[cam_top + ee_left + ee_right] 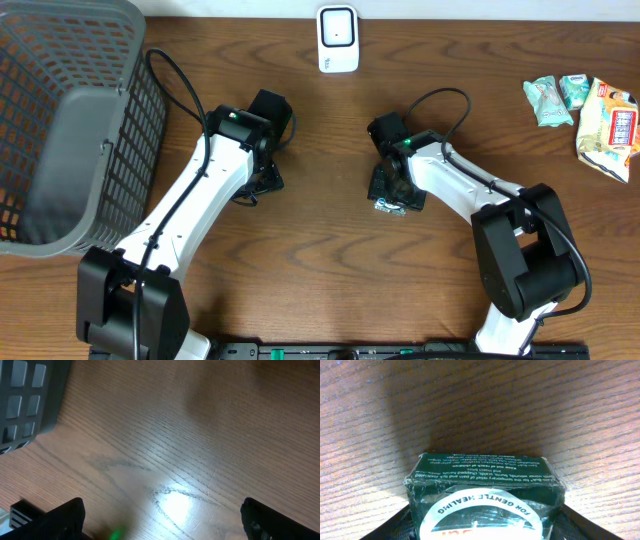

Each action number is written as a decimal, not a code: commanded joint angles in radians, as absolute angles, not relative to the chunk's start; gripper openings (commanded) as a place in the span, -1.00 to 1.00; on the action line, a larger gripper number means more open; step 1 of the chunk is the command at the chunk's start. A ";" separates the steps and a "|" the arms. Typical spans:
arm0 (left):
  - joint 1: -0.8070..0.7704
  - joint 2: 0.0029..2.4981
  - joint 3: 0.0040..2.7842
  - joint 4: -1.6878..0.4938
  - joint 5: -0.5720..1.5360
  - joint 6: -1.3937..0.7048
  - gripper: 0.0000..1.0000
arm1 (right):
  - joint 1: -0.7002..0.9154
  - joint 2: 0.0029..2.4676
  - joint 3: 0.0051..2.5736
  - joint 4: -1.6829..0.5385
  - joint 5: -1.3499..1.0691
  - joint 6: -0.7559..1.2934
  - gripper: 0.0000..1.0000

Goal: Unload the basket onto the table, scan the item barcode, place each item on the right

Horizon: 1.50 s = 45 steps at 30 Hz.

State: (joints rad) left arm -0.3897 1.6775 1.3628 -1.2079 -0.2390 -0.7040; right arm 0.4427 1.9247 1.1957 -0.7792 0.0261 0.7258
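Overhead cam looks straight down on whole surface [330, 280]; both my wrist cams sit close, angled onto same wood.

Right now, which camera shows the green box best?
The right wrist view: the green box fills its lower middle, label text legible. Overhead shows only its lower edge under the right gripper. The left wrist view shows none of it.

The left arm [190, 195] and the right arm [455, 180], one to either side of the scanner [338, 38], are built of smooth white link shells joined by blocky black joint housings. A thin black cable [445, 91] loops free from each wrist on the scanner's side. A small green light [235, 115] glows on each wrist housing.
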 commanded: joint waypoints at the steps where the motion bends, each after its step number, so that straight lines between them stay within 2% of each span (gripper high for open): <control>1: -0.387 1.672 1.357 -1.214 -0.255 -0.712 0.96 | 0.440 1.936 1.170 -0.777 0.008 0.728 0.23; 13: -0.387 1.672 1.357 -1.214 -0.255 -0.713 0.95 | 0.432 1.935 1.287 -0.801 0.008 0.630 0.11; 18: -0.387 1.672 1.357 -1.214 -0.255 -0.712 0.95 | 0.432 1.935 1.364 -0.799 0.008 0.585 0.12; 25: -0.387 1.672 1.357 -1.214 -0.255 -0.713 0.96 | 0.423 1.935 1.508 -0.691 0.008 0.460 0.22; 27: -0.387 1.672 1.357 -1.214 -0.255 -0.712 0.96 | 0.421 1.935 1.549 -0.669 0.008 0.437 0.07; 29: -0.387 1.672 1.357 -1.214 -0.255 -0.712 0.96 | 0.419 1.935 1.574 -0.642 0.008 0.412 0.01; 45: -0.387 1.672 1.357 -1.214 -0.255 -0.712 0.95 | 0.414 2.018 1.644 -0.209 0.008 0.358 0.04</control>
State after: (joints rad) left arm -0.3897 1.6775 1.3628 -1.2079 -0.2390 -0.7040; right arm 0.4210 1.9682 1.5879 -0.2375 0.0029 0.3767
